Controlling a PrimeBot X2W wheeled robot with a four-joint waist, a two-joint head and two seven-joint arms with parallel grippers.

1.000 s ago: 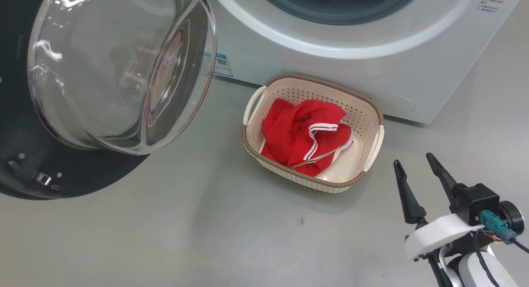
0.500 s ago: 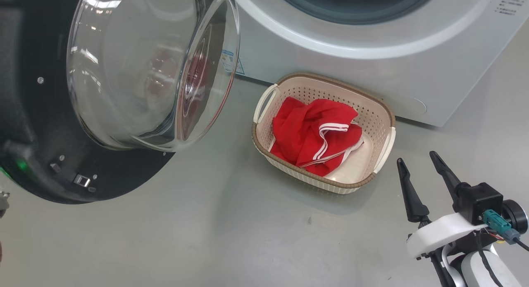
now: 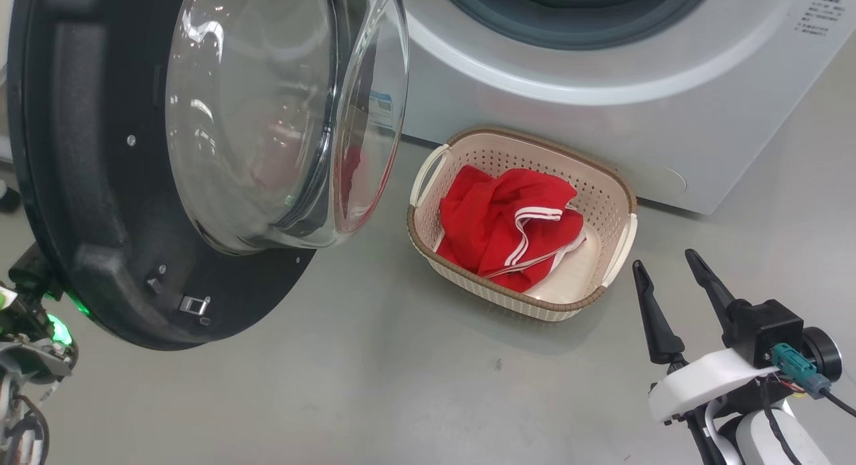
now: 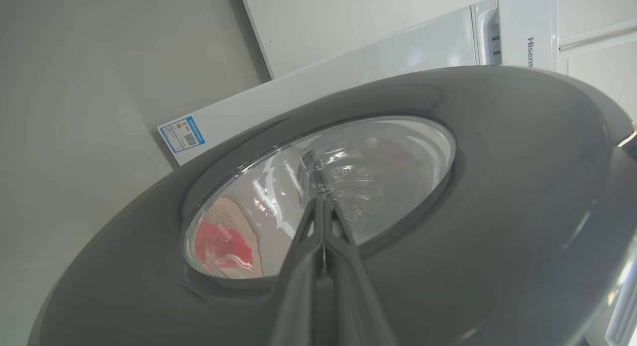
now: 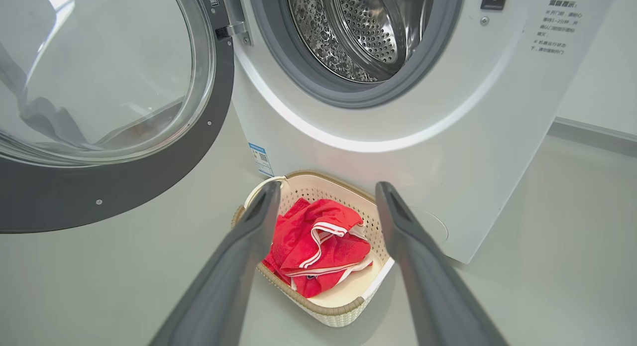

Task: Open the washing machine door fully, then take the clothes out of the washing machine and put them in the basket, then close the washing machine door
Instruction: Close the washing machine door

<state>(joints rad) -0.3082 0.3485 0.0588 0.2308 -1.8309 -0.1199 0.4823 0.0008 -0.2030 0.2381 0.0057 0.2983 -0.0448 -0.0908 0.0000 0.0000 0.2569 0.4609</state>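
1. The clothes (image 3: 501, 227) are found in the basket (image 3: 508, 298), just before the washing machine (image 3: 521, 124).
2. The washing machine door (image 3: 80, 184) is swung out leftward. The left gripper (image 4: 322, 206), fingers pressed together and empty, is pointed at its outer glass.
3. The right gripper (image 3: 665, 261) is held wide beside the basket, farther from the door.

A glossy grey floor (image 3: 374, 398) carries one small dark speck (image 3: 498, 364); a pale wall (image 5: 614, 77) meets it at a grey skirting (image 5: 592, 131)
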